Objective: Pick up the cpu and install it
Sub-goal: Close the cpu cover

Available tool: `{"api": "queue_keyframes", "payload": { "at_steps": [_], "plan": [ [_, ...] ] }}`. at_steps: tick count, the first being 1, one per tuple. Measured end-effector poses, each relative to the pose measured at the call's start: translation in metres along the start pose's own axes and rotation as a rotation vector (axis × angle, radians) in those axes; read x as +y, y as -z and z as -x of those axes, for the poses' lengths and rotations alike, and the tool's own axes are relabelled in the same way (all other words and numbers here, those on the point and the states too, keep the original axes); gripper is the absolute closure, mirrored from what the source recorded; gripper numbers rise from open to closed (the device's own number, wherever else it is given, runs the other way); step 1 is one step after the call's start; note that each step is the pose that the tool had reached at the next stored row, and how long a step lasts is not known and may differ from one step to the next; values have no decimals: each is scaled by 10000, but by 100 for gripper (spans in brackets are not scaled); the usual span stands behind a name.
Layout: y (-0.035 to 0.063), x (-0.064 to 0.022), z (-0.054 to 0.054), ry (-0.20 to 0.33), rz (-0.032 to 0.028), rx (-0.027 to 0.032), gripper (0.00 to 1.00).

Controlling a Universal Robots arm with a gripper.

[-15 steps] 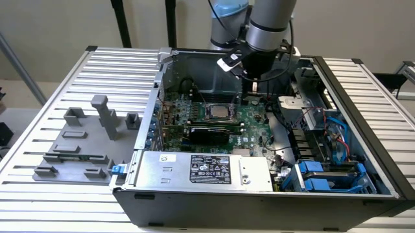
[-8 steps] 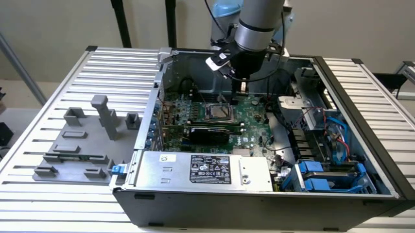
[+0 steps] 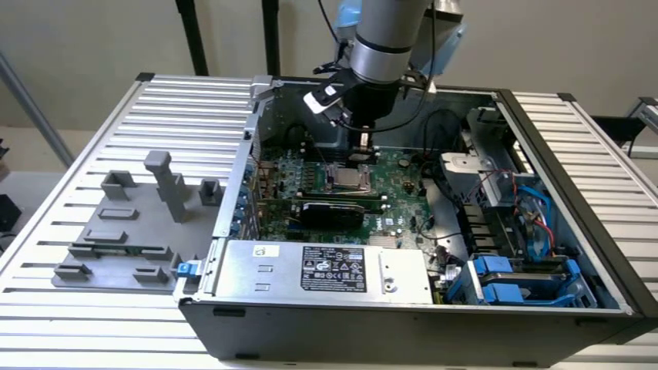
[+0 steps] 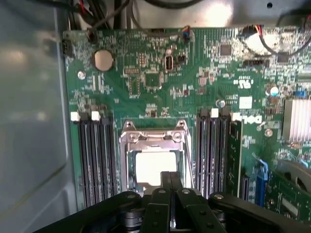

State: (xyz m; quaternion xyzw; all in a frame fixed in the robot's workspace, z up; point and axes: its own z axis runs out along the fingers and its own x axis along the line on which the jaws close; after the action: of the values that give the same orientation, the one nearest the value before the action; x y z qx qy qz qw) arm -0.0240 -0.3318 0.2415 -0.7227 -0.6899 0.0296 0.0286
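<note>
The cpu [image 4: 154, 167] is a pale square lying flat inside the metal socket frame [image 4: 129, 145] of the green motherboard [image 4: 160, 82], between the dark memory slots. In the exterior view the socket [image 3: 349, 179] sits mid-board inside the open computer case [image 3: 411, 324]. My gripper [image 3: 362, 150] hangs straight down just above the socket. Its two thin fingers [image 4: 166, 182] are pressed together with nothing visible between them, and their tips overlap one edge of the cpu in the wrist view. I cannot tell whether they touch it.
A silver power supply [image 3: 323, 268] lies at the case's near side, and blue drive bays [image 3: 519, 281] and cables fill the exterior view's right. Grey fixture blocks [image 3: 134, 223] stand on the ribbed table at the exterior view's left. A heatsink [image 4: 297, 119] sits near the memory slots.
</note>
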Motion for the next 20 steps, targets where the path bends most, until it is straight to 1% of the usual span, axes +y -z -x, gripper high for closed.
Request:
{"api": "queue_keyframes", "payload": {
  "at_steps": [4,8,9,12,18,19,20],
  "plan": [
    [-29,-154,8,2,-96,9,89],
    [-55,-287,13,6,-209,41,89],
    [-59,-296,14,7,-225,47,89],
    [-93,-292,14,9,-241,57,89],
    [-192,-234,11,8,-277,58,89],
    [-209,-231,11,8,-290,57,89],
    [-219,-230,11,7,-315,55,89]
  ]
}}
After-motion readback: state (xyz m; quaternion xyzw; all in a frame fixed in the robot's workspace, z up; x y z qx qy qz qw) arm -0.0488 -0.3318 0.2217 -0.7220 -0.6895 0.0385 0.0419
